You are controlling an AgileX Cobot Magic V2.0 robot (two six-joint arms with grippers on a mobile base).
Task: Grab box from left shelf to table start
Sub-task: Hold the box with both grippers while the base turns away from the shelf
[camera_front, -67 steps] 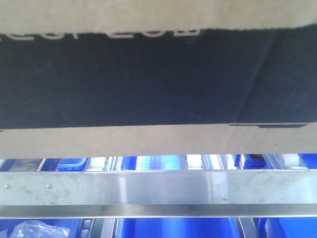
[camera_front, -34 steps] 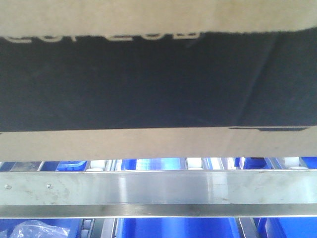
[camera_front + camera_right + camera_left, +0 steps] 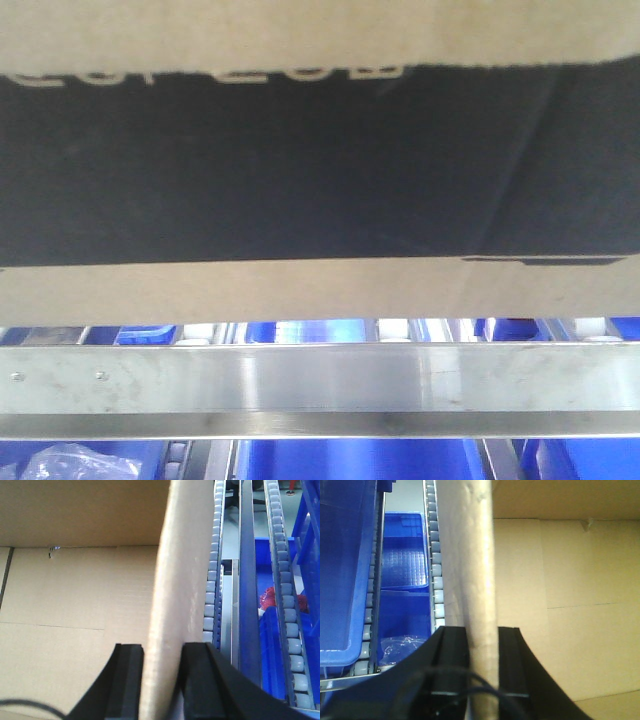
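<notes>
clamping the box [image 3: 320, 160] walls, left gripper [image 3: 482, 636] and right gripper [image 3: 162, 652]; long axis crosswise

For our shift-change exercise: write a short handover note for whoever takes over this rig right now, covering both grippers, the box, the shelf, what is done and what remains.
Left gripper: shut on a side wall of the box, one finger inside, one outside.
Right gripper: same, on the opposite wall.
The box is at the shelf, lower edge above the rail.
Done: both grips.
Left: draw it out and set it on the table (not in view).
</notes>
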